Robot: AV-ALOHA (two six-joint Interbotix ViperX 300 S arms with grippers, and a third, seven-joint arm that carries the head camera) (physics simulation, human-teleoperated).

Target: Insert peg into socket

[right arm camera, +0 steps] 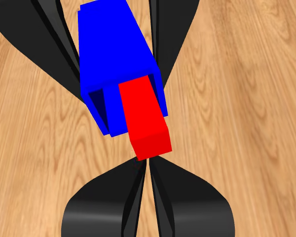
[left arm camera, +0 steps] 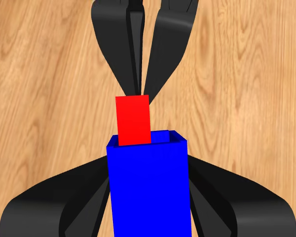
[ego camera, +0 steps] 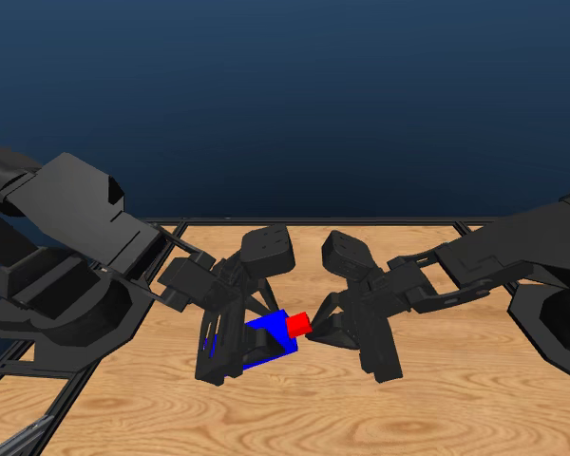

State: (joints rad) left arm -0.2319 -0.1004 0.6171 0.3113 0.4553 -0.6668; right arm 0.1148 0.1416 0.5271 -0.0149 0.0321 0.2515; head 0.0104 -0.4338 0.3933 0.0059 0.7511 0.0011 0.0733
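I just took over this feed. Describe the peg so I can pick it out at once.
Look to the middle of the wooden table, where the two black grippers meet. The left gripper holds the blue socket; the peg is the slim red bar sticking out of its open end toward the right gripper. It is the only red thing, narrower than the blue block.
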